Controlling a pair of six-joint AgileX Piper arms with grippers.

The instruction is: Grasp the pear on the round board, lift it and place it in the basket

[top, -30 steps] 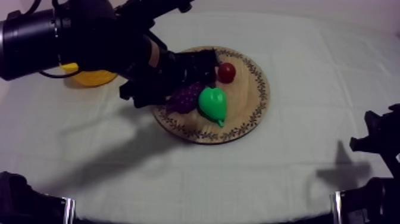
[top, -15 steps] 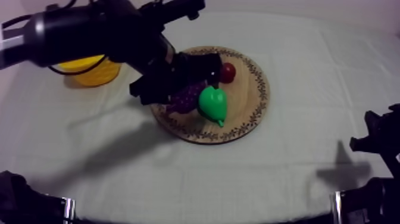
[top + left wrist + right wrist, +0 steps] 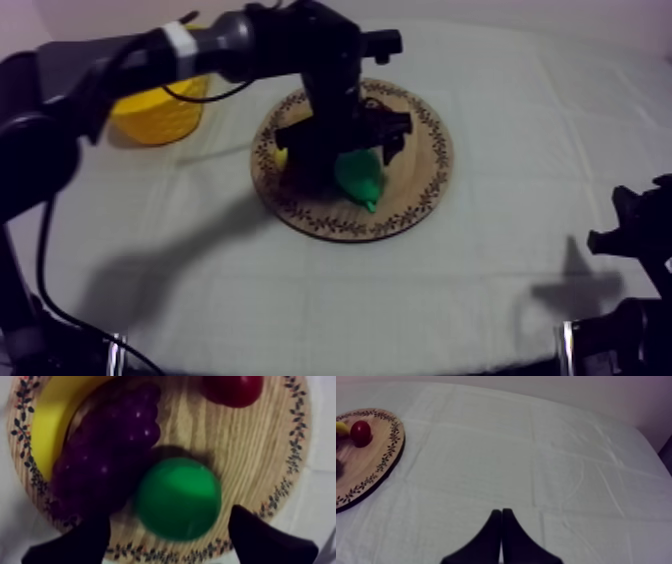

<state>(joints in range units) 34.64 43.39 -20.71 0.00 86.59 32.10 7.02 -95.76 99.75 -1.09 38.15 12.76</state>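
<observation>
Grained wooden board (image 3: 250,451); glossy, perhaps plastic pear (image 3: 177,498); matt creased cloth (image 3: 536,451).

From above, the left arm (image 3: 250,45) hid the grapes (image 3: 107,451) and small red fruit (image 3: 361,432), and just the top edge of the pear (image 3: 362,180).

Lit dimly from above, with a faint purple cast. Threw a soft shadow of the left arm (image 3: 200,45) across the cloth (image 3: 480,300), near and left of the wooden board (image 3: 425,190). Darkened toward the corners.
</observation>
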